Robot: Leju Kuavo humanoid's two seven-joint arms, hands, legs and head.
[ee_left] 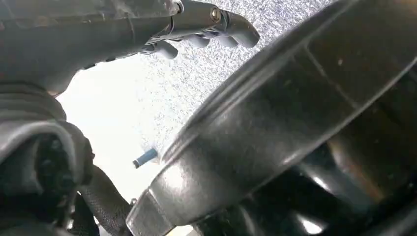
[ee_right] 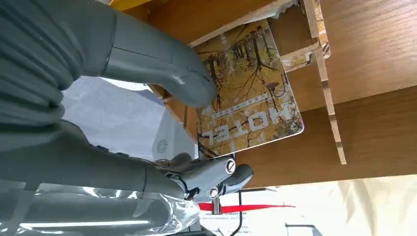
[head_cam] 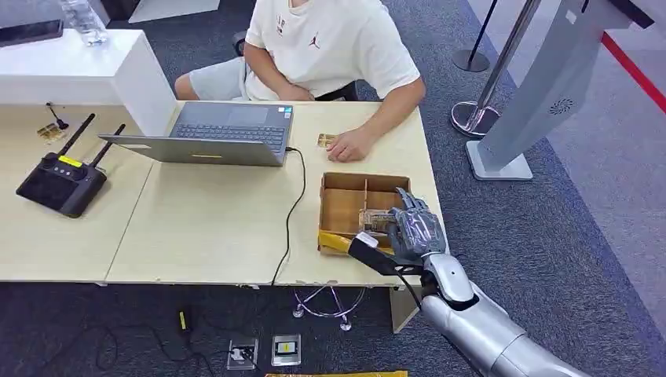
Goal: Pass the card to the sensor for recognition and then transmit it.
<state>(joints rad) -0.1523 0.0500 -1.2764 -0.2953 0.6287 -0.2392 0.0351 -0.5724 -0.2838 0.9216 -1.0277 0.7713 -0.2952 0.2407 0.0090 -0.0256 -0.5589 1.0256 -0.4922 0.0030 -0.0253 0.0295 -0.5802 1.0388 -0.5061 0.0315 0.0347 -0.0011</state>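
Note:
A card (ee_right: 251, 108) printed with autumn trees and the word HOTEL is pinched between the thumb and fingers of my right hand (ee_right: 147, 64). In the head view that hand (head_cam: 414, 229) hovers over the right side of a brown divided box (head_cam: 345, 206) near the table's front right corner, with the card (head_cam: 379, 222) at its fingertips. A clear stand (ee_right: 322, 54) inside the box holds another similar card. My left hand (ee_left: 206, 27) hangs over grey carpet, its fingers loosely apart and holding nothing.
A person in a white shirt sits behind the table, one hand (head_cam: 351, 146) resting beside a small gold item (head_cam: 326, 140). An open laptop (head_cam: 212, 137) with its cable and a black device with antennas (head_cam: 61, 182) lie to the left. A grey gate post (head_cam: 542, 94) stands at the right.

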